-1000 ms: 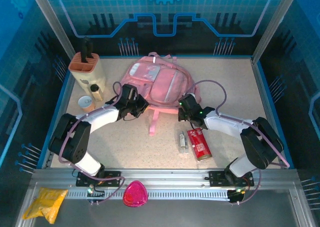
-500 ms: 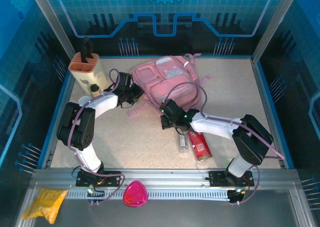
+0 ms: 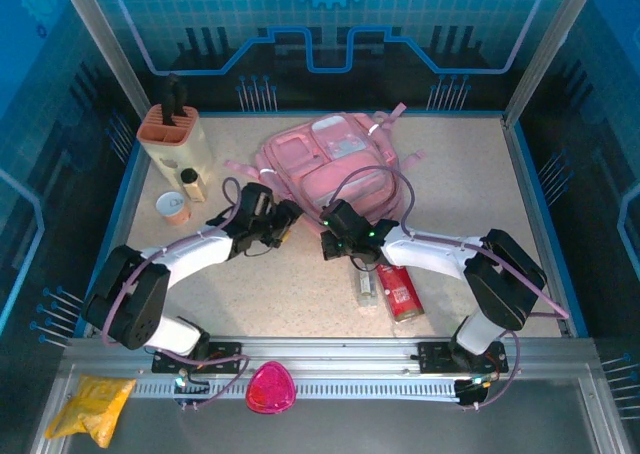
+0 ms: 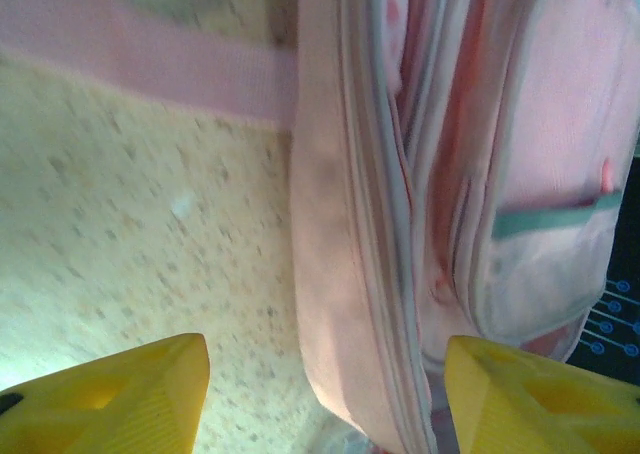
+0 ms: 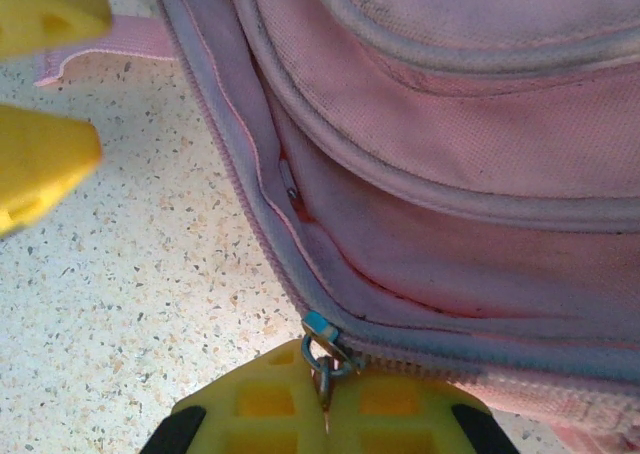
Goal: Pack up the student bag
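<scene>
The student bag (image 3: 335, 162), a soft pink backpack, lies flat at the back middle of the table. My right gripper (image 5: 325, 406) is shut on the metal zipper pull (image 5: 322, 352) at the bag's near edge, next to the blue slider. My left gripper (image 4: 325, 404) is open; its yellow fingers (image 4: 110, 402) stand on either side of the bag's (image 4: 350, 274) left seam without touching it. In the top view the left gripper (image 3: 286, 222) and right gripper (image 3: 334, 230) sit close together at the bag's front-left corner. A loose pink strap (image 4: 140, 59) lies on the table beyond the left fingers.
A red can (image 3: 398, 286) and a small clear bottle (image 3: 366, 282) lie near the right arm. A beige utensil holder (image 3: 175, 139), a little bottle (image 3: 192, 184) and a round cup (image 3: 175, 209) stand at the left. A yellow pouch (image 3: 90, 404) and a pink case (image 3: 270, 389) lie below the front rail.
The bag has been turned. The left gripper opened, let go of the bag's left side and drew back toward the front. The right gripper kept its hold.
</scene>
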